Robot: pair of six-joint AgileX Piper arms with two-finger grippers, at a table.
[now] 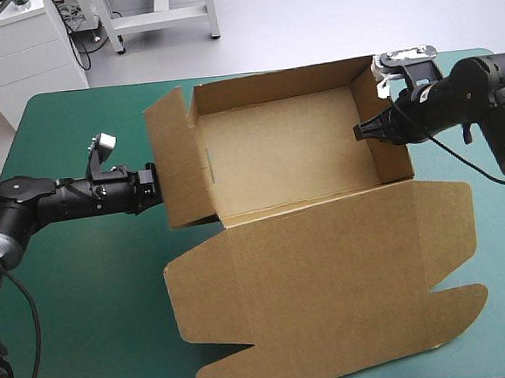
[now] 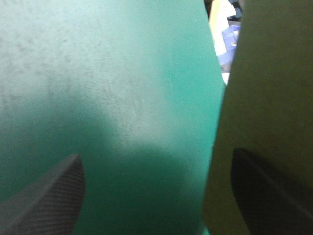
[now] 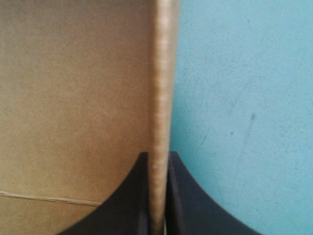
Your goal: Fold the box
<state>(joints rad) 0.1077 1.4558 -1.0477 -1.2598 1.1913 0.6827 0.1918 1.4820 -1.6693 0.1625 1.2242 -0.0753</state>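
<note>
1. The brown cut-board box [image 1: 311, 272] lies mid-table on the teal-green cover [image 1: 85, 290], with its open tray toward 12 o'clock and its lid flat toward 6.
2. The right black-finned gripper [image 1: 359, 131] pinches the tray's 3 o'clock wall.
3. The left gripper [image 1: 153, 186] stands spread at 9 o'clock, with the side flap's edge between its fingers.

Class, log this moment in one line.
box: walls raised, lid flat | left jaws: open by flap | right jaws: shut on wall

L pincer [image 1: 154, 186] left of box [image 1: 285, 151], R pincer [image 1: 366, 132] right.
</note>
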